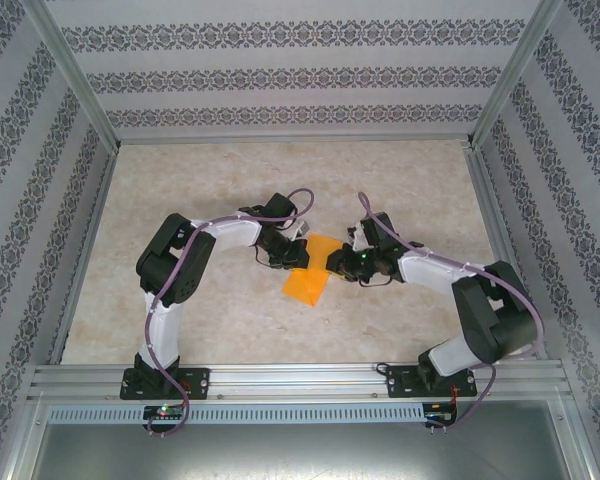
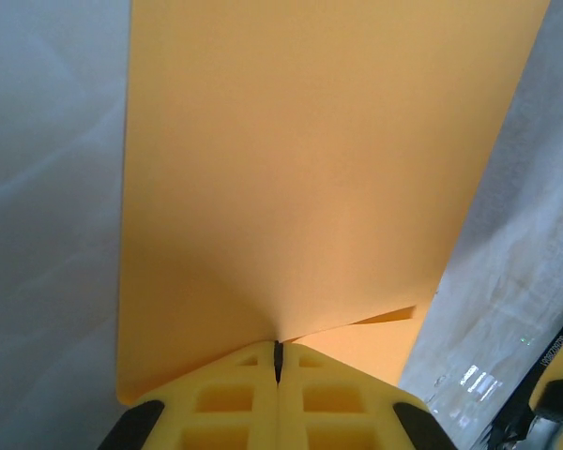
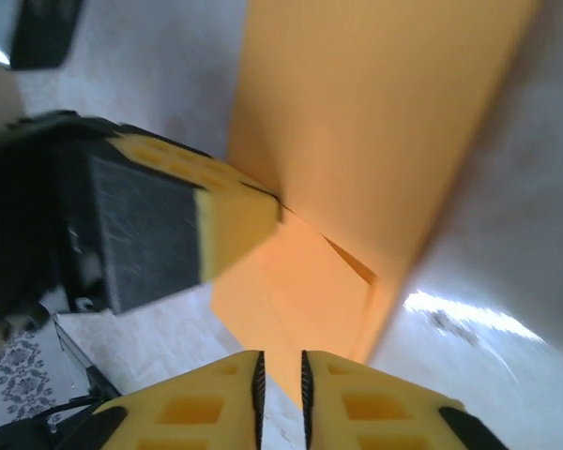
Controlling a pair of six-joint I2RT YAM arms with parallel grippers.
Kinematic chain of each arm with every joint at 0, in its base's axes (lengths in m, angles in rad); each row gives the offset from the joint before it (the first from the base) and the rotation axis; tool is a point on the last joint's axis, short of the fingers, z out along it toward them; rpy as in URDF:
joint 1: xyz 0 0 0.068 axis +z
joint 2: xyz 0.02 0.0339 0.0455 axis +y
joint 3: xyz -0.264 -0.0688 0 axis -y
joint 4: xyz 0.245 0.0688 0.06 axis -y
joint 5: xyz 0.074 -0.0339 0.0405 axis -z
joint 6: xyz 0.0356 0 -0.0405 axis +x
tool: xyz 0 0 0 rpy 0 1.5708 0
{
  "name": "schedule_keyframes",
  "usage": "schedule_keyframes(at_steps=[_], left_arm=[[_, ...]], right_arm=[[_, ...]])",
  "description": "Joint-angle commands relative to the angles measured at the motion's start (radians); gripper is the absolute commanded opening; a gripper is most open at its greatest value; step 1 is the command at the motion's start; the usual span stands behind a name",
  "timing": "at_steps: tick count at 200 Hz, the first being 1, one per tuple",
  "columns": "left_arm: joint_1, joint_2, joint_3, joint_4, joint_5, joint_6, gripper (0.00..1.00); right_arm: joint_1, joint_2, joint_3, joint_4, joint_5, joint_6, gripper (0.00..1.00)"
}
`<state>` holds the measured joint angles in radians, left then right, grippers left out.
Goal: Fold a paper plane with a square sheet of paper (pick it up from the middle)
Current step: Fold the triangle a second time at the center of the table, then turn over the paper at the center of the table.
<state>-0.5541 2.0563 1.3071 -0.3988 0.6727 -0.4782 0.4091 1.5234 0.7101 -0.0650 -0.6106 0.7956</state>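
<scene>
Patterned wallpaper [image 1: 280, 75] covers three sides and an aluminium frame [image 1: 300, 378] runs along the near edge. Marbled beige desk [image 1: 400, 180] inside.

- Orange sheet of paper [image 1: 307, 277]: mid-desk, between the two arms. Folded over on itself; a second layer with a slanted edge shows in both wrist views. From above it reads as a slim oblong running near-left to far-right.
- Left tool [image 2: 278, 354]: yellow fingers pressed flat together with no gap, pinching the paper at its edge. The sheet spreads wide and smooth away from the wrist camera.
- Right tool [image 3: 281, 380]: fingers parted by a slim gap. The paper's lower corner sits just ahead of that gap. Cannot tell whether the pads touch the sheet.
- The tools are near each other on opposite sides of the sheet, left tool at its far-left edge, right tool at its right edge
- Grey desk surface shows on either side of the paper in both wrist views
</scene>
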Motion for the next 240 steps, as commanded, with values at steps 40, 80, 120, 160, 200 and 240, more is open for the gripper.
schedule_keyframes(at_steps=[40, 80, 120, 160, 200, 240], left_arm=[[0.012, -0.006, -0.04, 0.021, -0.011, 0.009, 0.04], [0.011, -0.056, -0.036, 0.014, -0.004, 0.004, 0.08], [0.013, -0.087, -0.028, -0.003, -0.005, 0.005, 0.1], [0.013, -0.106, -0.035, -0.027, -0.018, 0.019, 0.13], [0.013, -0.102, -0.036, -0.04, -0.032, 0.029, 0.15], [0.015, -0.141, -0.04, -0.061, -0.06, 0.039, 0.28]], right_arm=[[-0.029, 0.156, 0.118, -0.058, -0.034, -0.139, 0.29], [-0.032, 0.207, 0.141, -0.081, -0.049, -0.168, 0.31], [-0.03, 0.22, 0.154, -0.113, -0.057, -0.198, 0.33], [-0.02, 0.234, 0.153, -0.088, -0.1, -0.191, 0.33], [-0.006, 0.224, 0.141, -0.04, -0.143, -0.161, 0.32], [0.019, 0.229, 0.123, 0.001, -0.17, -0.137, 0.3]])
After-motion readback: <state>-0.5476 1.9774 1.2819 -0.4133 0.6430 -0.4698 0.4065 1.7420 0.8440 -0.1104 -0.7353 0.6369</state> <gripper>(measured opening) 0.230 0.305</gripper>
